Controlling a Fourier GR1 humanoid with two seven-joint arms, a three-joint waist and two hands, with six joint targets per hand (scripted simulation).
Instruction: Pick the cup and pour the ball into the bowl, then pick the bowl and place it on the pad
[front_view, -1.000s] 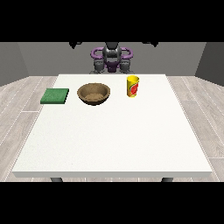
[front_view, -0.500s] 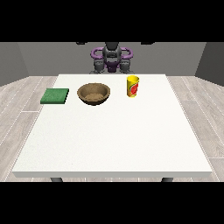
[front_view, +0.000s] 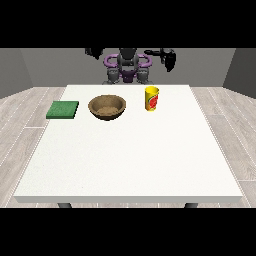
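Note:
A yellow cup (front_view: 152, 98) with a red mark stands upright on the white table (front_view: 130, 160), towards its far edge and right of centre. Its inside is hidden, so no ball shows. To its left sits a brown bowl (front_view: 107, 107), which looks empty. Further left, a flat green pad (front_view: 63, 109) lies near the table's edge. The hand at the view's right (front_view: 170, 59) hangs in the air beside the robot's shoulder, fingers relaxed and pointing down, holding nothing. The hand at the view's left (front_view: 93, 52) is raised at the picture's top, partly cut off.
The robot's torso (front_view: 128, 67) stands behind the table's far edge. Bare white table surface stretches from the objects to the near edge. Grey floor surrounds the table on both sides.
The hand at the view's right has come down a little and shows larger. Cup, bowl and pad have not moved.

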